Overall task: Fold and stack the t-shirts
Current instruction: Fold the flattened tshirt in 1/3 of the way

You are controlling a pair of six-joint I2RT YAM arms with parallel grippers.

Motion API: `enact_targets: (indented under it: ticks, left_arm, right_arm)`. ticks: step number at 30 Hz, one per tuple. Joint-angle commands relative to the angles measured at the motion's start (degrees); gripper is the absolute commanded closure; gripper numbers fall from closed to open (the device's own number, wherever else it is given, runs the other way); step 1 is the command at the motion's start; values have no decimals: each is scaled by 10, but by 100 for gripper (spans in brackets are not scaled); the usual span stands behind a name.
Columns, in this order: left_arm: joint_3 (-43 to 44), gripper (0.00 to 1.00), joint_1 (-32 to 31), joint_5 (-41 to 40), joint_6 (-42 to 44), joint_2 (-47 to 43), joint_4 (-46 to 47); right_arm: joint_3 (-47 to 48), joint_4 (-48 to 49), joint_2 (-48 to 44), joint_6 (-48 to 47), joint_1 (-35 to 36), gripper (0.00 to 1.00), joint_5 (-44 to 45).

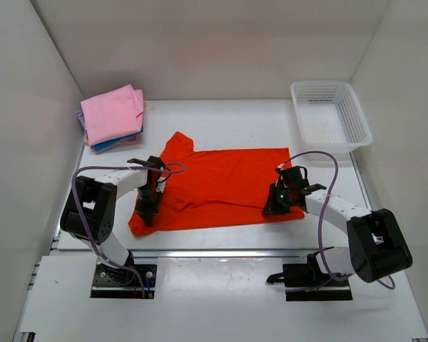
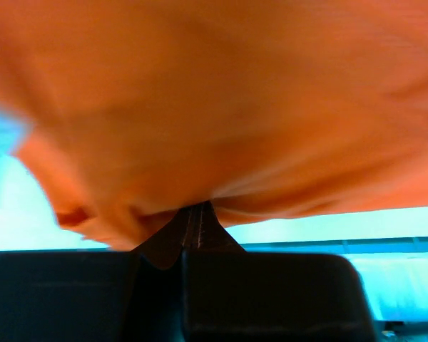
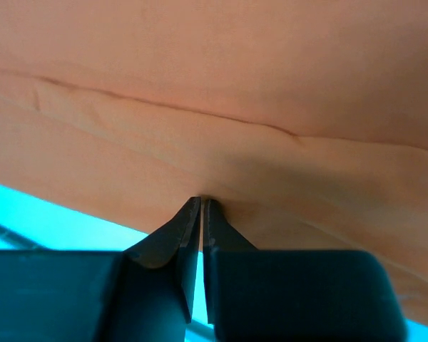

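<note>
Orange t-shirt (image 1: 221, 182), lying flat across the middle of the desk (image 1: 235, 121) and gripped near its near-left corner only. Left tool (image 1: 148, 208): fingers pressed together on a gather of cloth near the near-left corner; the left wrist view shows the fabric bunched and puckered into the closed tips. Right tool (image 1: 274, 205): fingers closed and empty over the near-right part of the shirt, with no cloth between the tips in the right wrist view.

Likely faults:
- A shallow right-hand bite, once taken, may slip if the hem is lifted quickly, dropping one side and skewing the fold.
- The left-hand bunch may hold more than one layer, dragging a crease along with it.
- Uneven travel of the two arms would pull the shirt askew or slide it over the desk.

Farther back, a flap of the shirt (sleeve or collar, not distinguishable) points toward the folded stack (image 1: 113, 114), pink on top, at far left. White mesh basket (image 1: 330, 117) at far right, well apart from both.
</note>
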Motion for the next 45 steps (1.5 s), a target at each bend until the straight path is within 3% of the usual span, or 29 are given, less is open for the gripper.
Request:
enact_targets:
  ticks: [1, 8, 16, 19, 24, 27, 32, 45]
  left_arm:
    - [-4, 100, 4, 1, 13, -20, -2]
    - [-3, 100, -5, 1, 16, -21, -2]
    - [-4, 100, -9, 1, 12, -18, -2]
    - [-3, 100, -3, 2, 13, -22, -4]
    - [-8, 100, -4, 5, 13, -29, -2]
    - [-5, 100, -7, 4, 12, -30, -3]
    - [-8, 100, -14, 6, 15, -33, -1]
    - [-6, 100, -13, 6, 18, -40, 0]
  right_arm:
    - [-27, 8, -46, -4, -28, 95, 71]
    - [-32, 87, -78, -12, -117, 88, 109]
    - [-12, 167, -64, -2, -141, 80, 117]
    - [30, 149, -32, -12, -148, 80, 104]
    - [27, 76, -104, -11, -123, 79, 114]
    - [-18, 34, -159, 4, -123, 70, 111]
    - [-86, 12, -229, 22, -159, 68, 100]
    - [-123, 53, -175, 31, -167, 70, 93]
